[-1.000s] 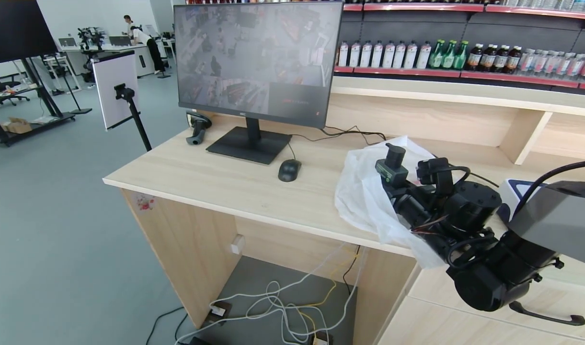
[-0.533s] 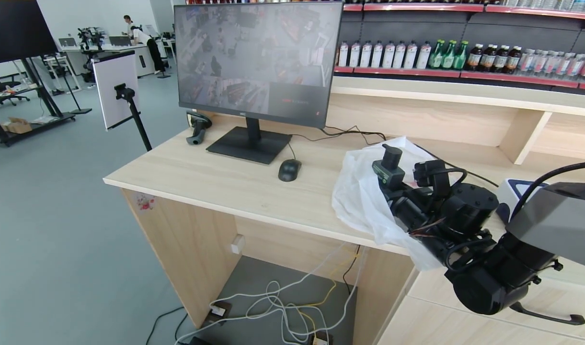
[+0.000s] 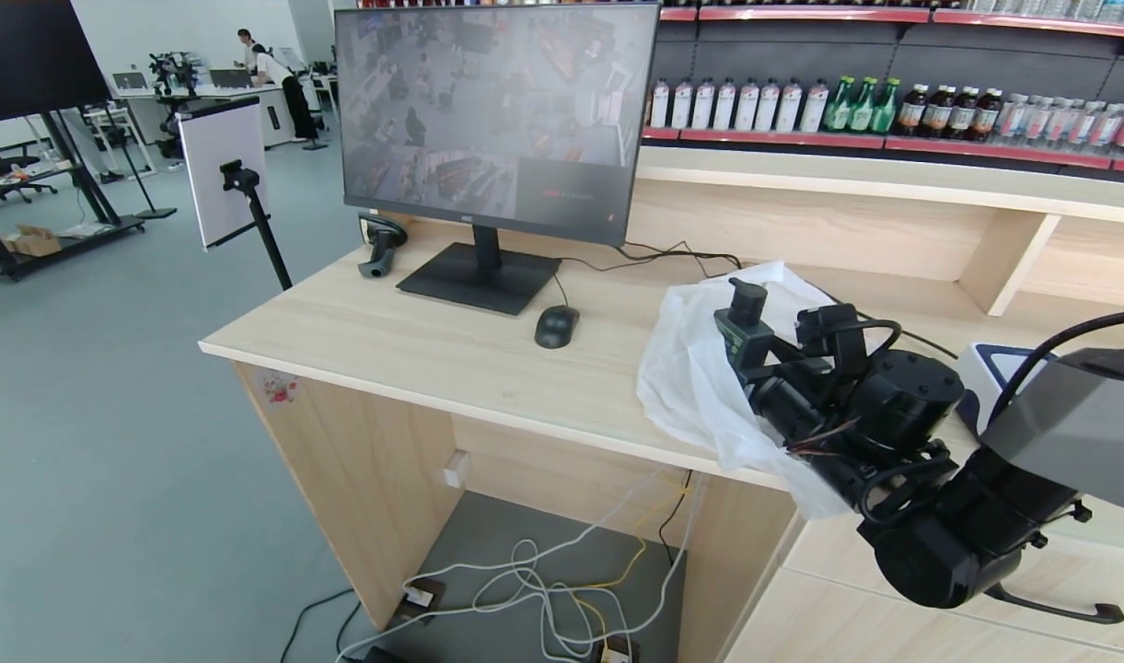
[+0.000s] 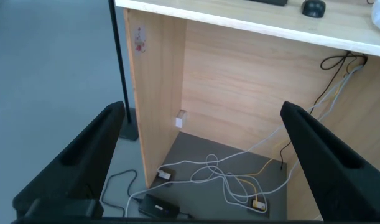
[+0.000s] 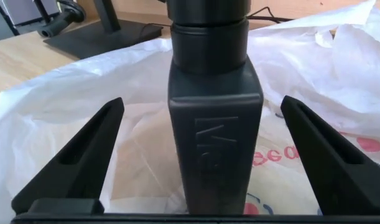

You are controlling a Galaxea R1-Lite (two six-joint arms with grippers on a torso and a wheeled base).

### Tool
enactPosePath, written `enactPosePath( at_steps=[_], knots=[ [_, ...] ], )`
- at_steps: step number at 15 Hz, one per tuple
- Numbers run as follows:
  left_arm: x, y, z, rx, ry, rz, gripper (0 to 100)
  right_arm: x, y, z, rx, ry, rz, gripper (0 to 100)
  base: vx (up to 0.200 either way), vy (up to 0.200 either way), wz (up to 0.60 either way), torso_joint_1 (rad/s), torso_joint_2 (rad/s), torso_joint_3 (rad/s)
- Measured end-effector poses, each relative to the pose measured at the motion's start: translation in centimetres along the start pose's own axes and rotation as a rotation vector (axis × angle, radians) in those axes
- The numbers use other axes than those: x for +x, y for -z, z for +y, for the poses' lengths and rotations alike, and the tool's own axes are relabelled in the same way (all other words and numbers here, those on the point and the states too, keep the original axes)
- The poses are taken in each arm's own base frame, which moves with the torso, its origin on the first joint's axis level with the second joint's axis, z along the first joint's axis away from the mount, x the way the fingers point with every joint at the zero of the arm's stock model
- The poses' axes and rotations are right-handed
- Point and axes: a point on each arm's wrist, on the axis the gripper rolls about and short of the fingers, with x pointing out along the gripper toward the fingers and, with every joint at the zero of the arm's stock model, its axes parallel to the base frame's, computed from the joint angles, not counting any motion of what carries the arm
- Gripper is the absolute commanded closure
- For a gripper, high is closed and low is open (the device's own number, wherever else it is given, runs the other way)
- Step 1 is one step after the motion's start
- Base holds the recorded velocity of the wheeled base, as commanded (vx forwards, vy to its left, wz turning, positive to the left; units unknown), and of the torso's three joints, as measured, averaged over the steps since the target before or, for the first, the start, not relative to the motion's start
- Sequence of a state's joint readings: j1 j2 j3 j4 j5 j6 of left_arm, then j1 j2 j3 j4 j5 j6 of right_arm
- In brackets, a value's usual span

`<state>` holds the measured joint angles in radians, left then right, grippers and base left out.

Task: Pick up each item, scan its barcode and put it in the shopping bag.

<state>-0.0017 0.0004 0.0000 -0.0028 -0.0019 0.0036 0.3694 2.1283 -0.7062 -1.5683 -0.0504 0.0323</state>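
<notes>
Head view: the right arm reaches over the white shopping bag [image 3: 695, 378], which lies crumpled on the wooden counter [image 3: 414, 336] to the right of the mouse [image 3: 556, 326] and the monitor [image 3: 492, 120]; a dark bottle [image 3: 744, 324] with a black cap stands cap-up at the arm's tip, above the bag's plastic; a handheld scanner [image 3: 378, 245] rests behind the monitor's left edge; from here the arm hides the fingers.

Right wrist view: the right gripper [image 5: 202, 102] is released, its fingers [image 5: 71, 162] spread wide; the bottle stands midway between them with a gap on either side, neither finger touching it; the bag's white folds with red print lie beneath and around it; what bears the bottle's foot I cannot tell.

Left wrist view: the left gripper [image 4: 202, 109] hangs low beside the counter, well apart from the bag, its jaws parted with nothing between them; past it are the counter's side panel and loose cables [image 4: 221, 180] on the floor beneath.
</notes>
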Motion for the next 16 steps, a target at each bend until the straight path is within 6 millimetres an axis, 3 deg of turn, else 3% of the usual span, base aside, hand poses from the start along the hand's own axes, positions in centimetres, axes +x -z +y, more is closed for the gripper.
enactPosePath(
  at_steps=[8, 16],
  knots=[
    [0.0, 0.0, 0.0, 0.0, 0.0, 0.001, 0, -1.8, -1.5, 1.5, -0.017, -0.044, -0.007, 0, 0.0, 0.0, 0.0, 0.0, 0.0, 0.0],
    [0.0, 0.0, 0.0, 0.001, 0.0, 0.002, 0, -1.5, -1.8, -1.6, -0.026, 0.046, -0.021, 0, 0.0, 0.0, 0.0, 0.0, 0.0, 0.0]
  ],
)
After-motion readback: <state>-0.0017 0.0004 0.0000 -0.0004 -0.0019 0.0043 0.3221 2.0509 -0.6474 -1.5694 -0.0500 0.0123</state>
